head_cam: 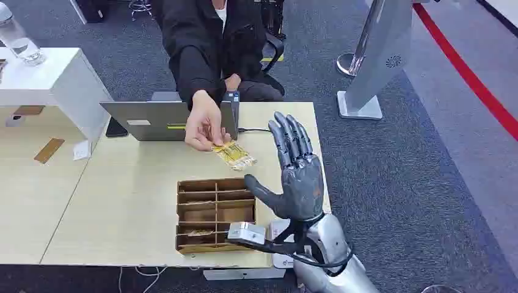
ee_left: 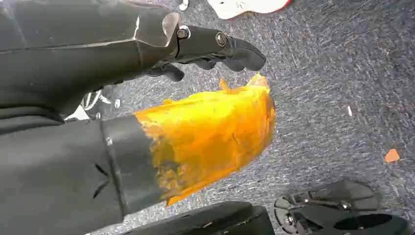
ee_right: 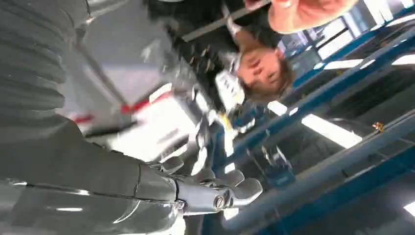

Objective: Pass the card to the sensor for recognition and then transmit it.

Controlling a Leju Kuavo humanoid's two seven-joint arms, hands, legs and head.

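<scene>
**Open hand raised as card waits across the surface**

While the right hand (head_cam: 297, 174) stands upright with fingers spread, holding nothing, beside the wooden divided tray (head_cam: 214, 213), a person's hand (head_cam: 204, 125) farther back pinches the yellow card (head_cam: 233, 154) well above the surface (head_cam: 122, 201), near a laptop (head_cam: 153, 119).

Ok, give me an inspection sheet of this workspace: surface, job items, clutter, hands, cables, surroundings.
Surface: light wooden table.
Job's things: yellow card pinched by a person's hand above the table; wooden divided tray near the front edge.
Clutter: laptop, small white box by the tray.
Hands: right hand raised, fingers spread, holding nothing; left hand hangs over the floor, grip unclear.
Cables: black cable from the laptop; black cable along the right wrist.
Surroundings: grey carpet, red barrier belt, white stand.
</scene>
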